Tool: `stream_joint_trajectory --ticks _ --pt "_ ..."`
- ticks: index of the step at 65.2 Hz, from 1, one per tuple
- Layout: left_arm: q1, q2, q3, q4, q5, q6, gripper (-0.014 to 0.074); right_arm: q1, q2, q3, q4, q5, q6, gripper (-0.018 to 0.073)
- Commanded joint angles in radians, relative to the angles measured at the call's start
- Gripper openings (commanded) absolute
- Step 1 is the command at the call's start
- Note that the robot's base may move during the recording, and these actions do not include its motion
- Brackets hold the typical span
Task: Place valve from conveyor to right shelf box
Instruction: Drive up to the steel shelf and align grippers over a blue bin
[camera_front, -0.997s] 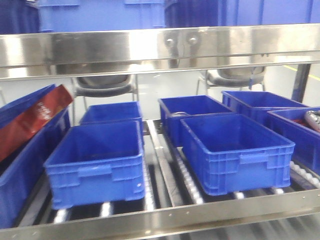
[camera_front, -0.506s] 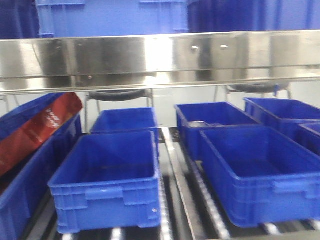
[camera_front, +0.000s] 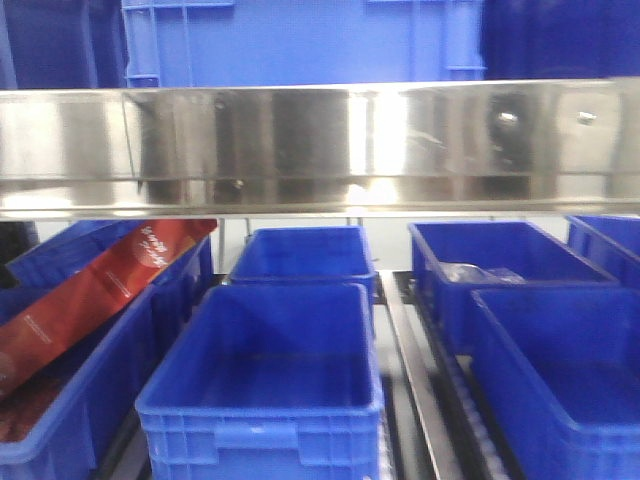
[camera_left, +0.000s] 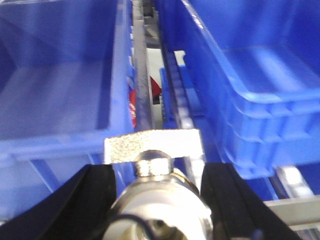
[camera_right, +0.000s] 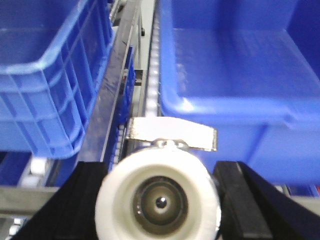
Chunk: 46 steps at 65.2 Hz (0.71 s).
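In the left wrist view a silvery valve (camera_left: 160, 200) with a flat metal handle sits between the black fingers of my left gripper (camera_left: 159, 175), which is shut on it. A second valve (camera_right: 159, 200), its round white end facing the camera, is held the same way in my right gripper (camera_right: 160, 172). Both grippers hover at the front edge of the shelf. The right one is before a blue box (camera_right: 235, 75) and the left one over the gap between two blue boxes. The conveyor is out of view. Neither gripper shows in the front view.
Several blue boxes (camera_front: 270, 400) stand in rows on roller tracks, with a steel rail (camera_left: 141, 75) between them. A broad steel shelf beam (camera_front: 320, 150) crosses above them. A red packet (camera_front: 90, 300) leans in the far-left box. A clear object lies in a rear box (camera_front: 500, 260).
The front view has drawn closer to the shelf. The boxes look larger and have shifted right in the frame, and the steel beam sits lower.
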Motion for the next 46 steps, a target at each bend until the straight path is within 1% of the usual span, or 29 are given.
stream_joint_trajectory --ticks 1,46 --pt "-0.005 -0.012 -0.011 -0.006 -0.049 -0.003 -0.0111 -0.001 -0.014 -0.016 -0.005 -0.074 -0.001 -0.0153" --pt "-0.005 -0.012 -0.011 -0.006 -0.049 -0.003 -0.0111 -0.001 -0.014 -0.016 -0.005 -0.074 -0.001 -0.0153"
